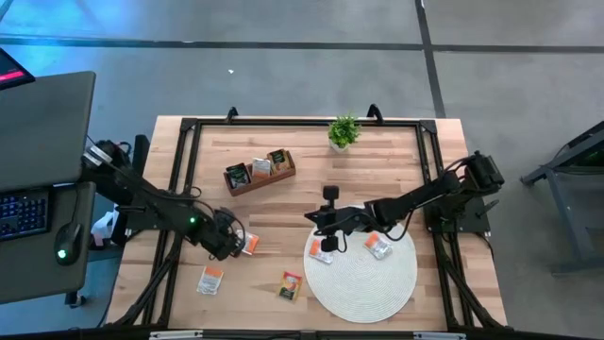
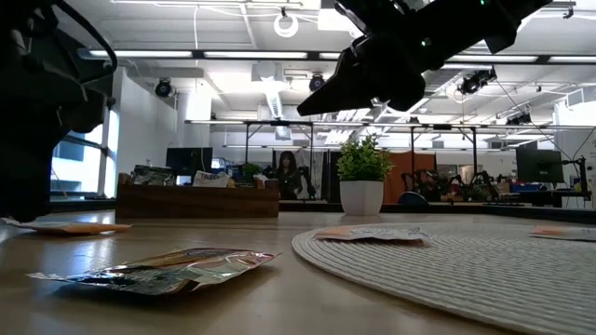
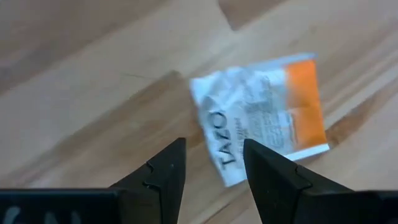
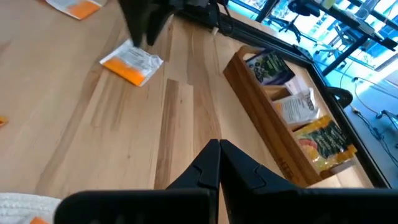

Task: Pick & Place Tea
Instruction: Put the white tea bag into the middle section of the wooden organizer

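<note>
A white-and-orange tea sachet (image 3: 261, 118) lies flat on the wood, just ahead of my left gripper (image 3: 214, 149), which is open and hovers over its near corner; the same sachet (image 1: 250, 244) shows beside my left gripper (image 1: 226, 236) in the high view. My right gripper (image 4: 217, 149) is shut and empty, raised over the round mat's (image 1: 363, 283) far-left edge. Two sachets (image 1: 321, 250) (image 1: 377, 246) lie on the mat. Two more (image 1: 210, 279) (image 1: 291, 285) lie on the table near its front edge.
A long wooden tray (image 1: 260, 172) holding several sachets sits at the table's far middle, also seen in the right wrist view (image 4: 292, 118). A small potted plant (image 1: 344, 132) stands at the far edge. A black frame (image 1: 189, 127) runs around the table.
</note>
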Controlling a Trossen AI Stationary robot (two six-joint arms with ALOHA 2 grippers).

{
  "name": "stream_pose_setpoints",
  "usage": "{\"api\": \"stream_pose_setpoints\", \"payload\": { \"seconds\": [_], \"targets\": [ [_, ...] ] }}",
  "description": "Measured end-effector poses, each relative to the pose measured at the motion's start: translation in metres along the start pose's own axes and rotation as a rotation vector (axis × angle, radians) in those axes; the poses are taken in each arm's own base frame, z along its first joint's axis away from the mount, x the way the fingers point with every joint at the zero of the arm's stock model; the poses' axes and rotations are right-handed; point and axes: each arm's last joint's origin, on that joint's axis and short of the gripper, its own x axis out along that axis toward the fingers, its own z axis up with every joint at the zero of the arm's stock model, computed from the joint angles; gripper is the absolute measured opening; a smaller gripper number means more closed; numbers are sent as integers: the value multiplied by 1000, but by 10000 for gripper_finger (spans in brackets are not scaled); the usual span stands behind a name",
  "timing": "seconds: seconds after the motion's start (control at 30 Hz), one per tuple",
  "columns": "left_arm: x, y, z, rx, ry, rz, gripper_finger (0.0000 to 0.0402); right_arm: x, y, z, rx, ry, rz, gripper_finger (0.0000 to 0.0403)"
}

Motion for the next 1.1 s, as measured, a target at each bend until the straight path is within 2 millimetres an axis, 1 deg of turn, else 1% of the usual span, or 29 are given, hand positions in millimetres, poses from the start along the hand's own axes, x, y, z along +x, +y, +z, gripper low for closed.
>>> {"api": "stream_pose_setpoints", "payload": {
  "seconds": [0.1, 0.27, 0.33, 0.43, 0.53, 0.6, 0.63, 0.67, 0.77, 0.87, 0.93, 1.03, 1.1],
  "targets": [
    [9, -5, -2, 33, -18, -10, 159, 2, -4, -1, 4, 5, -10, 2],
    [18, -5, -4, 49, -16, 46, 158, 4, -9, -2, 12, 11, -24, 3],
    [22, -3, -5, 59, -8, 85, 150, 4, -9, -3, 12, 13, -16, 2],
    [24, -1, -6, 66, -9, 111, 115, 4, -9, -3, 10, 11, -3, 1],
    [24, 0, -5, 70, -31, 121, 61, 4, -9, -3, 11, 10, -1, 3],
    [23, -4, -4, 73, -68, 113, 24, 4, -9, -3, 9, 13, 0, 3],
    [22, -7, -3, 81, -82, 104, 13, 4, -9, -3, 6, 13, -1, 3],
    [21, -10, -3, 88, -100, 90, 8, 4, -9, -3, 0, 16, 0, 2],
    [17, -15, 1, 116, -175, 67, 18, 4, -9, -3, -11, 19, -2, 2],
    [13, -21, 13, 132, -295, 74, 18, 4, -9, -3, -13, 19, -2, 4],
    [8, -21, 25, 177, -391, 132, 9, 4, -9, -3, -18, 18, -2, 3],
    [-1, -26, 49, 314, -545, 227, 4, 4, -9, -3, -18, 18, -2, 2],
    [-3, -27, 65, 436, -627, 338, 7, 4, -9, -3, -18, 18, -2, 4]
  ]
}}
